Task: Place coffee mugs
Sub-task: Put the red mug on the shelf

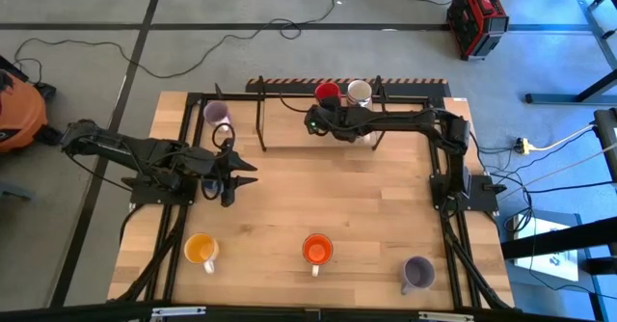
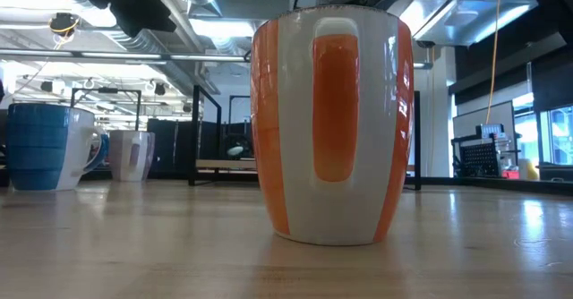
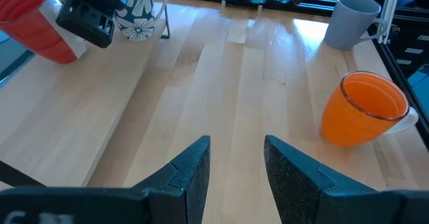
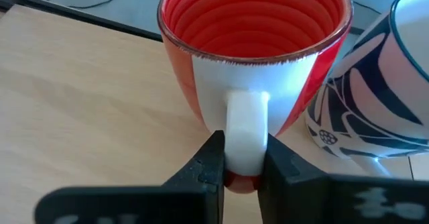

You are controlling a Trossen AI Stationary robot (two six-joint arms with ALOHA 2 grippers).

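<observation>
While seven coffee mugs are showing from above, the red mug (image 4: 255, 56) is standing at 12 o'clock beside a white patterned mug (image 4: 382, 83) (touching?); right gripper (image 4: 241, 163) is pinching its handle; left gripper (image 3: 234, 167) is idling half-open.

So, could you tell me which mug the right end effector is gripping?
The red mug, at the table's far edge beside the white patterned mug. The right end effector pinches its white handle.
</observation>
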